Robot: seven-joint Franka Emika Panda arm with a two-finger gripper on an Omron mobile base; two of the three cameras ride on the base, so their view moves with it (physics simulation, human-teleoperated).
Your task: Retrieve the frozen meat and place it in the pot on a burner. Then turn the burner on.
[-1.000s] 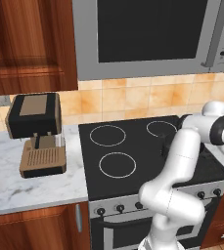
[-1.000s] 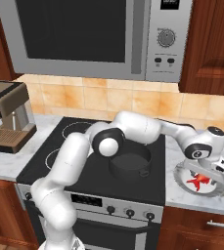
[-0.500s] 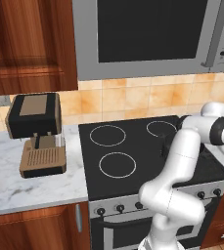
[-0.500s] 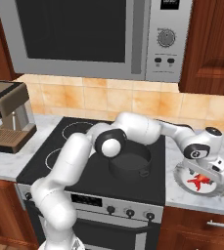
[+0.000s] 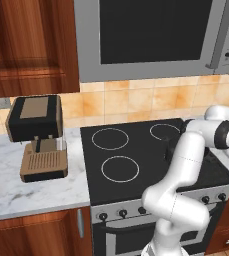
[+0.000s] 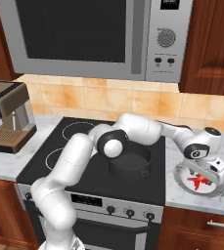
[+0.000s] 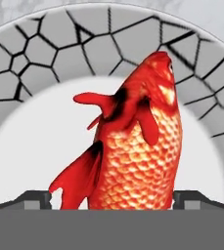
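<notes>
Red and scaly, the frozen meat [image 7: 133, 146] lies in the pale cracked-glaze dish [image 6: 182, 174] right of the stove, between the spread gripper [image 6: 207, 172] tips; closing off-centre could skid it across the slick dish.

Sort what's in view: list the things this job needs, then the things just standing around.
Job:
red scaly fish-shaped frozen meat on the pale grey crackle-rimmed dish
low black pot on the black stovetop
open gripper

Standing around:
brown-and-black coffee machine
silver microwave
</notes>
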